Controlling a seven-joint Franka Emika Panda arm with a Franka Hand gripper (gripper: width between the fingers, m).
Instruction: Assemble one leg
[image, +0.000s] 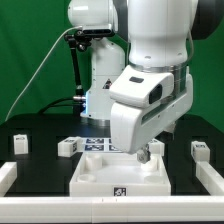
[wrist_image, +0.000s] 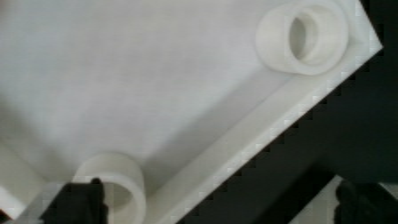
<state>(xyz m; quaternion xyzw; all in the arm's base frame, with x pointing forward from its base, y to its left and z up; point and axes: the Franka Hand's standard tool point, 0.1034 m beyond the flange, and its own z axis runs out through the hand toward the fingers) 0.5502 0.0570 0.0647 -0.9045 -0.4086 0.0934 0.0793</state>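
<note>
Leg (image: 67, 147): we see a small white peg with a tag on its face, standing on the black counter (image: 40, 152) just beside the marker board (image: 97, 143), on the side toward the exterior view's left.
Second leg (image: 18, 143): farther toward that same side, well apart from the first.
Third leg (image: 200, 150): near the exterior view's right edge.
Tray-like piece (image: 120, 178): large, flat and white, behind the long white rail; the wrist view shows two round recesses (wrist_image: 302, 40) in its face.
Jaws: low over the tray-like piece's far edge; in the wrist view we find them spread wide and released, gripping nothing, one finger (wrist_image: 80, 200) above the white piece and the other above the dark counter.
Arm (image: 150, 90): leaning down over the middle of the scene, close to a fourth leg.
</note>
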